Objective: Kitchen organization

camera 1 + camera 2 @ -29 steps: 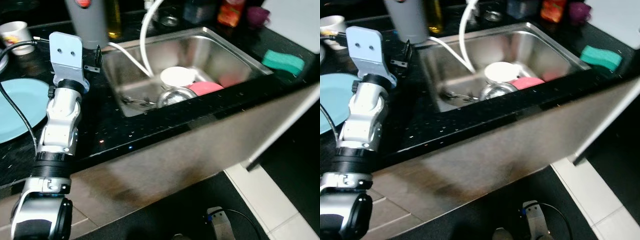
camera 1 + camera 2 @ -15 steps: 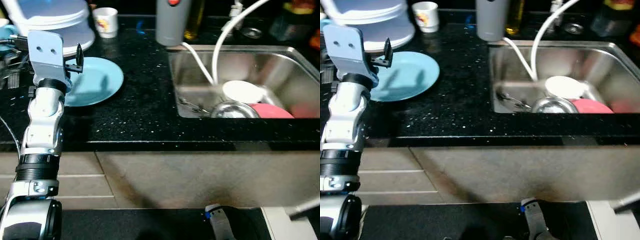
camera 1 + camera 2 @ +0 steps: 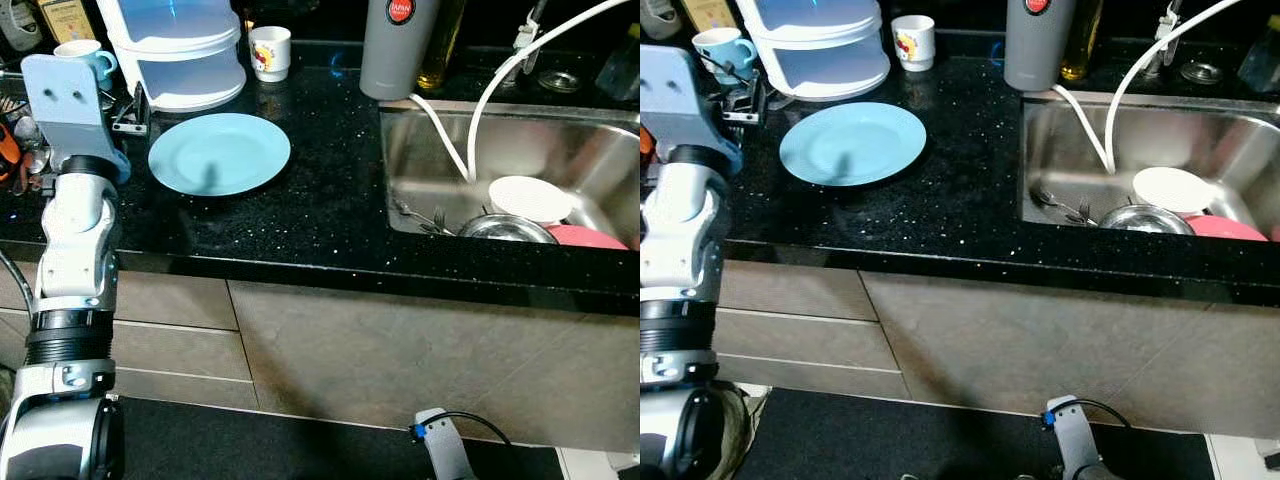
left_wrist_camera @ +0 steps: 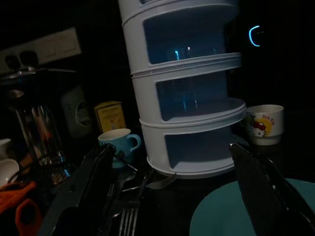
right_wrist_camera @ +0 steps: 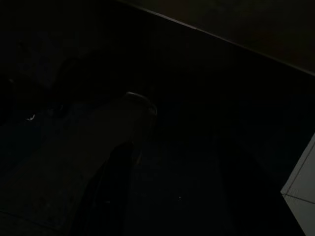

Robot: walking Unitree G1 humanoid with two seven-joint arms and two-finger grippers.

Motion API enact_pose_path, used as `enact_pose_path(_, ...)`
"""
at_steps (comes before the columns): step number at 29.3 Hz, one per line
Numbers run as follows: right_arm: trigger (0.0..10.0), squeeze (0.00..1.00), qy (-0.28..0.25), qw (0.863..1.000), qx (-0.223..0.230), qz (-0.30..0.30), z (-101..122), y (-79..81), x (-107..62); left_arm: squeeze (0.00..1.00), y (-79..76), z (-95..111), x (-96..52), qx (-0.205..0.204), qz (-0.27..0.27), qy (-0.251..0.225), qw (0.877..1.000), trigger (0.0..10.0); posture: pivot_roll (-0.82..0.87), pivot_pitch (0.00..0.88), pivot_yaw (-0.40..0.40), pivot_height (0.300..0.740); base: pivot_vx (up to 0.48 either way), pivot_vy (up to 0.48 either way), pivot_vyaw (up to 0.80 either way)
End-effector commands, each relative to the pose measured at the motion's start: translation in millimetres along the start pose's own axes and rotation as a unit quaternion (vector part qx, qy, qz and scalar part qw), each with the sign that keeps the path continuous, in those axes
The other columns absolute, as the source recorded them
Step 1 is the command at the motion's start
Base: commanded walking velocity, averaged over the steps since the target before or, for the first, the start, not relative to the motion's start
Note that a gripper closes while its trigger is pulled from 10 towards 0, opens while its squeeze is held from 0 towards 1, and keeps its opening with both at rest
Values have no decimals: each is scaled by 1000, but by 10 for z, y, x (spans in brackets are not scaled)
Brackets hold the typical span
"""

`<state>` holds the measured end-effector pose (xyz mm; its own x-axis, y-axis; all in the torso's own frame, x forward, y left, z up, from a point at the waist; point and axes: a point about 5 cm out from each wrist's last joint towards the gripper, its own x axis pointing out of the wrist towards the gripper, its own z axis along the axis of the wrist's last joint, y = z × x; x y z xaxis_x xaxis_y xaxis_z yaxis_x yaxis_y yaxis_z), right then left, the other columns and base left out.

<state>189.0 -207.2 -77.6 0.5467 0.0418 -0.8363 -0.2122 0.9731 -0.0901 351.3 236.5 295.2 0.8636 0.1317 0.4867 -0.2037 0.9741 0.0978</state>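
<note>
Camera swings left since earlier frame, sink (image 3: 600, 140) now at right. Left gripper (image 4: 172, 196), fingers spread and empty, hovers near light-blue plate (image 3: 219, 152), likely lining up a pickup.

- The left eye and right eye views look forward and down from the robot's head onto the black table (image 3: 320, 200), standing back far enough to take in the cabinet fronts and floor below.
- Both share one scene: the light blue plate (image 3: 220, 152), the white stacked container (image 3: 180, 50), the grey bottle (image 3: 398, 45) and the sink (image 3: 420, 150); the right eye shows them set slightly leftward.
- The left wrist view looks low and level along the left gripper (image 4: 172, 191), close to the white stacked container, the blue mug (image 4: 118, 142) and the plate's edge, which the head views share.
- The right wrist view is very dark, facing down towards a floor.
</note>
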Motion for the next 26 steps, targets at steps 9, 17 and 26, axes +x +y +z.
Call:
enact_pose_path(9, 10000, 0, 17, 1000, 3, 0, -77, -12, -12, 0, -90, -175, -55, -60, -25, 34, 997, 10000, 8, 173, -21, 740, 0, 0, 0)
enact_pose_path(17, 10000, 0, 15, 1000, 10, 9, -84, 31, -8, 0, -37, -266, -67, -64, 3, 54, 996, 10000, 22, 194, 6, 740, 0, 0, 464)
enact_pose_path(26, 10000, 0, 17, 1000, 16, 3, -120, 35, -14, 0, 72, -229, 8, -128, 29, 55, 990, 10000, 27, 206, 6, 740, 0, 0, 267)
